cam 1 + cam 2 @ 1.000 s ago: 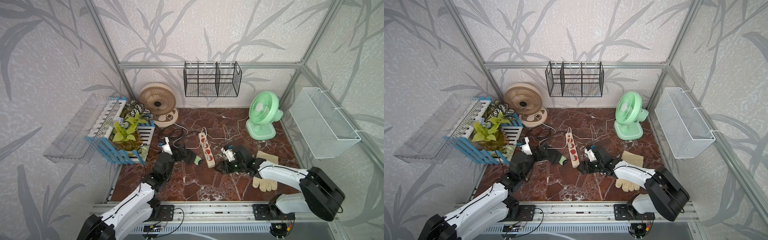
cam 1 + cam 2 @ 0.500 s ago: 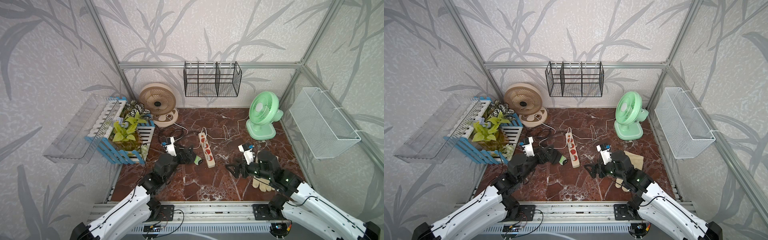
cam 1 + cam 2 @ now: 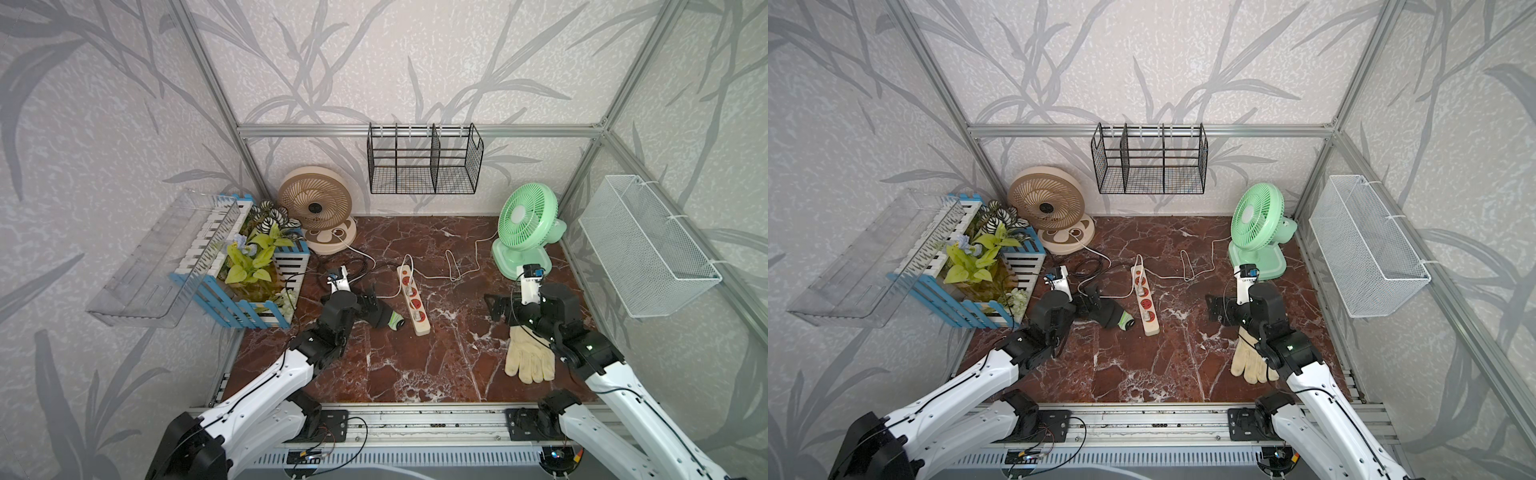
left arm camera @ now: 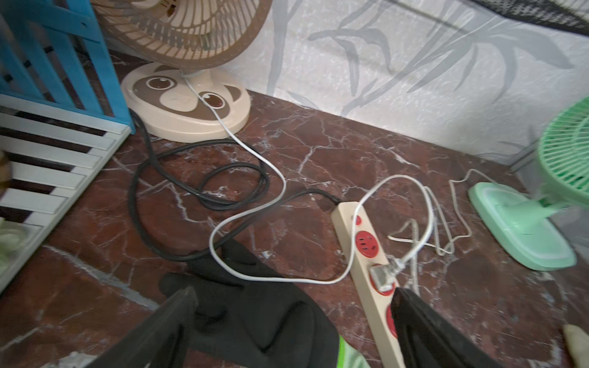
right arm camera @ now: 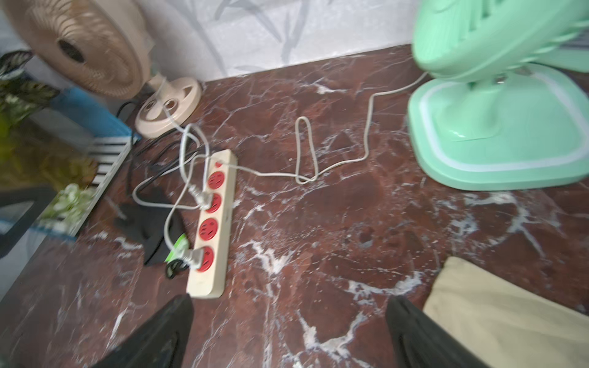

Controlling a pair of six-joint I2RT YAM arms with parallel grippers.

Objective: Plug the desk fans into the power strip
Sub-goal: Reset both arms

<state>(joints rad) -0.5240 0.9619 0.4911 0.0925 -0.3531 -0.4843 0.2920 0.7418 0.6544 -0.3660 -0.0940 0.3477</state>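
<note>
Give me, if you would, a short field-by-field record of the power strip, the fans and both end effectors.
Power strip: lying flat, four red sockets
Plugs: white, at second and fourth sockets from the red button
Green fan: upright, back right
Beige fan: upright, back left
Left end effector: open, over black glove
Right end effector: open, empty, beside cream glove

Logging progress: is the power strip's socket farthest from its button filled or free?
Filled: in the right wrist view a white plug sits in that end socket of the power strip.
</note>
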